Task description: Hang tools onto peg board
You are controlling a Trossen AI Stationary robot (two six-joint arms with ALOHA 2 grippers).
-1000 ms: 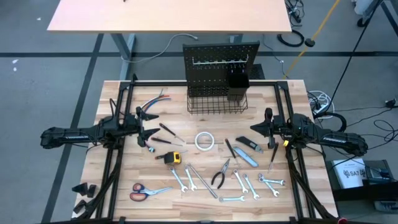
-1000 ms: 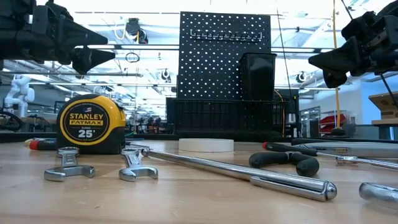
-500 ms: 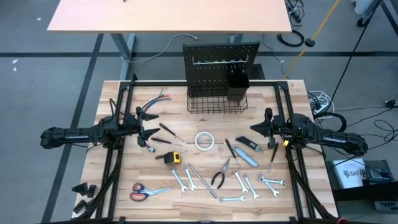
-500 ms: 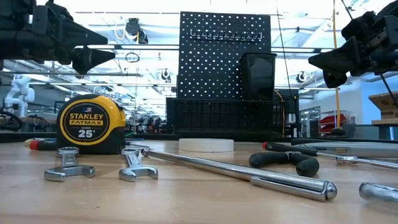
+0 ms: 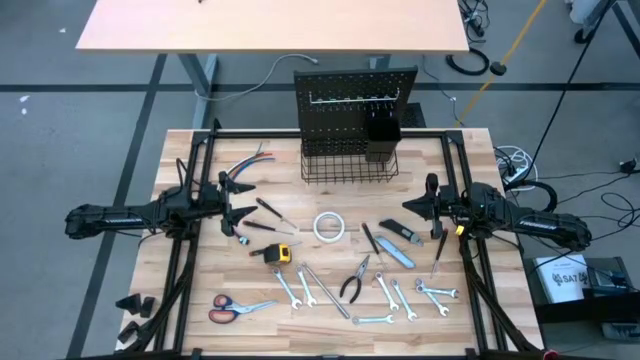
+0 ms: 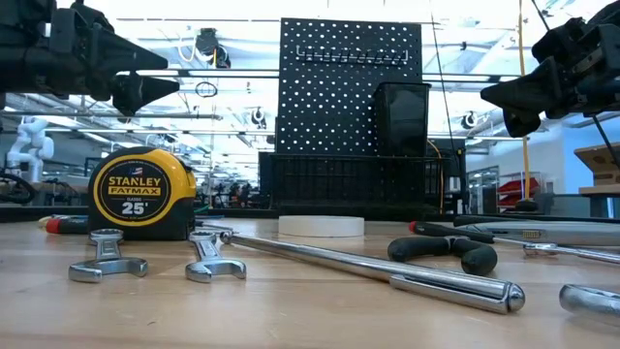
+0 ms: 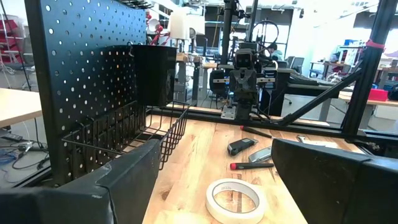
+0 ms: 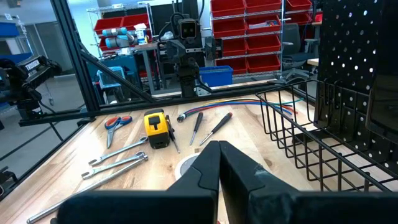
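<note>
Left gripper (image 5: 243, 198) spread, empty, above light wooden desk (image 5: 200, 270); right gripper (image 5: 412, 207) pressed together, empty. Between them: upright black perforated peg board (image 5: 355, 90), white tape roll (image 5: 329, 227).

The left arm is stretched in level from the left side, and its pincer (image 5: 240, 196) is held above the tabletop (image 5: 200, 270) with the fingers (image 7: 124, 180) spread wide and nothing gripped. The right arm is stretched in level from the right side, facing the left one; its pincer (image 5: 408, 208) is held aloft with the fingers (image 8: 208, 168) pressed together, empty.
</note>
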